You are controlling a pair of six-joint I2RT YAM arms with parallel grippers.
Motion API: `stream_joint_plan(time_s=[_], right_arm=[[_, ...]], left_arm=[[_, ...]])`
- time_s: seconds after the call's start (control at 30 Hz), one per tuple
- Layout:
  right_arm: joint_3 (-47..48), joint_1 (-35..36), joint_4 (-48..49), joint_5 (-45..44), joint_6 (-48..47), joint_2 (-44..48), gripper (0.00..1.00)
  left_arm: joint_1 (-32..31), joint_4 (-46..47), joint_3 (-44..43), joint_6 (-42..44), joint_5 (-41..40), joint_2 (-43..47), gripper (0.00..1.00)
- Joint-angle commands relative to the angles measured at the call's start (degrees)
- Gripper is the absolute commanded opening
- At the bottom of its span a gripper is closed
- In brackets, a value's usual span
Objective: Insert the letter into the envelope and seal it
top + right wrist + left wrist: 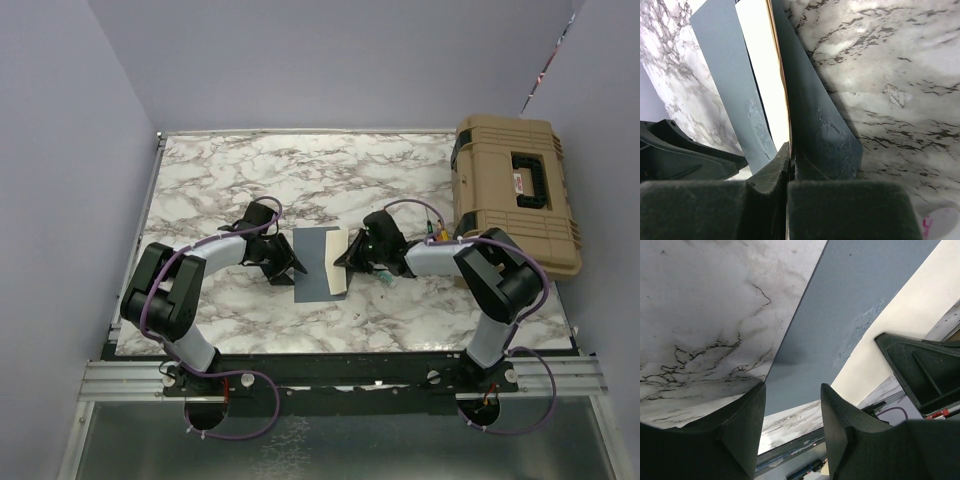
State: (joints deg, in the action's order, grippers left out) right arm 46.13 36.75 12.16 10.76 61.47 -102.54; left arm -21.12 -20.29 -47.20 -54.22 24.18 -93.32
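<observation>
Clearly, right fingers (pixel 850 210) pinch the letter (pixel 760 75) by its edge, while left fingers (pixel 735 435) gape over the envelope (pixel 855 305).

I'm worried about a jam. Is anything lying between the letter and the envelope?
Nothing visible. The letter, pinched by the right gripper, lies directly against the envelope. The left gripper hangs open at the envelope's opposite edge.

A: How does the robot look on your feed?
B: I see black joints, pale grey links on the left arm (pixel 215 250) and right arm (pixel 435 260), purple cables (pixel 270 385) at each base, matte black end effector fingers (pixel 735 440).
</observation>
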Motion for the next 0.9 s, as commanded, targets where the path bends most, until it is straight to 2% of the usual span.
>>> stream_joint_plan(time_s=[0.0,0.27,0.43,0.87], right_arm=[[1.51,0.51,-2.30,4.14,-0.62,-3.19,0.00],[1.47,0.29,-3.36,4.12,-0.15,-3.12,0.00],[-2.05,-0.61,-2.25,1.85,4.69,-0.82,0.00],[-2.53,-1.98,-1.28,9.68,11.26,-2.85,0.00]], left_arm=[[-0.50,0.49,1.45,0.34,-0.72,0.26,0.50],[-0.47,0.73,1.18,1.26,-1.70,0.35,0.50],[-0.50,0.82,2.00,0.61,-3.23,0.93,0.50],[-0.54,2.45,2.15,-0.26,-4.67,0.78,0.49]])
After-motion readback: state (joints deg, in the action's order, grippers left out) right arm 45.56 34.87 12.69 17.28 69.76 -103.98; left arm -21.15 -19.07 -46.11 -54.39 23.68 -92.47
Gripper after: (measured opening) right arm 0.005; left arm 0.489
